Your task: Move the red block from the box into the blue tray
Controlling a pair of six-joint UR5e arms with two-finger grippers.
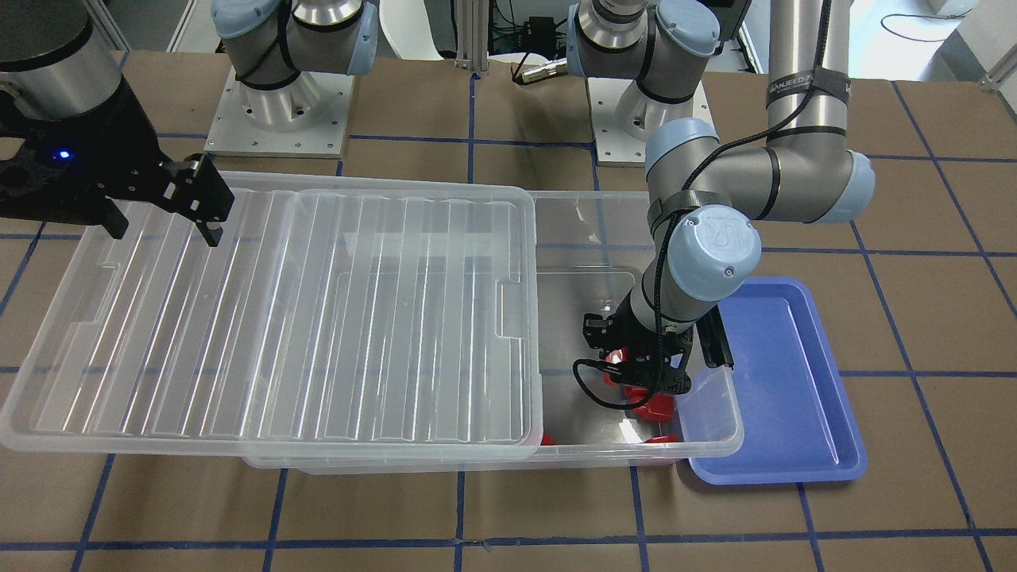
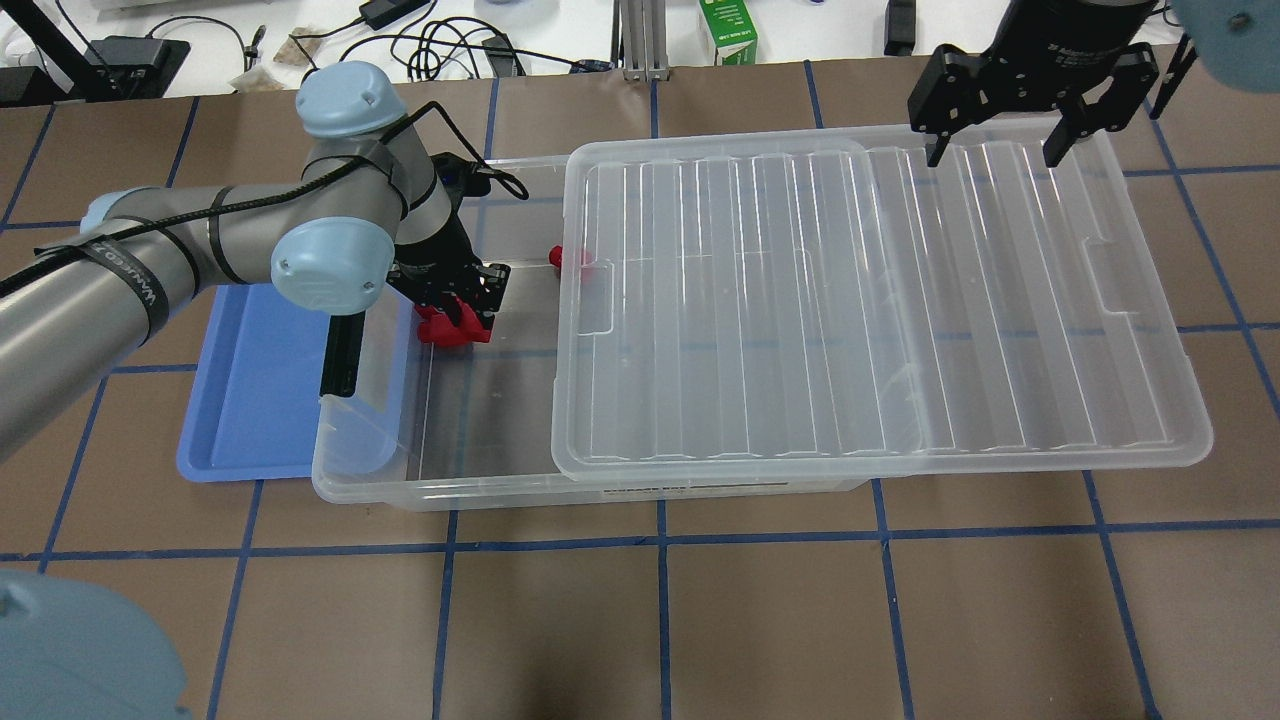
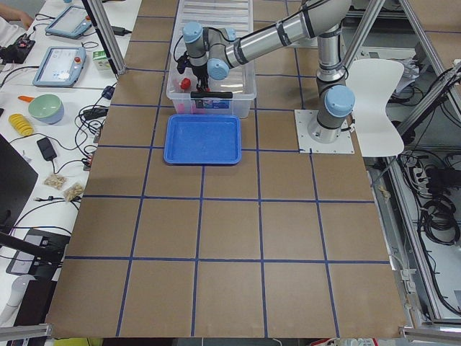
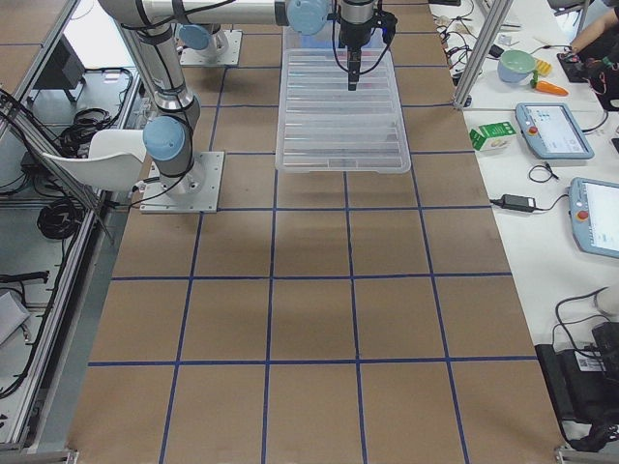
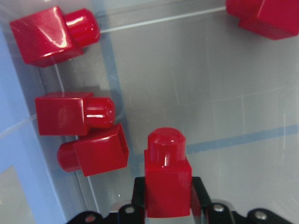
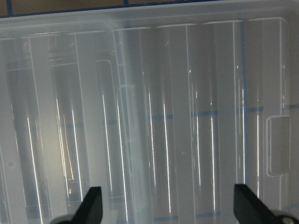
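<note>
While inside the box (image 2: 440, 495), red block (image 5: 167, 179) tight between left gripper (image 5: 168, 199) jaws; right gripper (image 6: 168, 196) jaws apart.

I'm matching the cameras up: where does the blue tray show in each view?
Front-facing: blue tray, right of centre.
Overhead: tray, left.
Exterior left: tray, upper centre.
Exterior right: cannot tell, far top.
Left wrist: tray, left edge, through the box wall.
Right wrist: not in it.
Landmark: the box's open end beside it.
</note>
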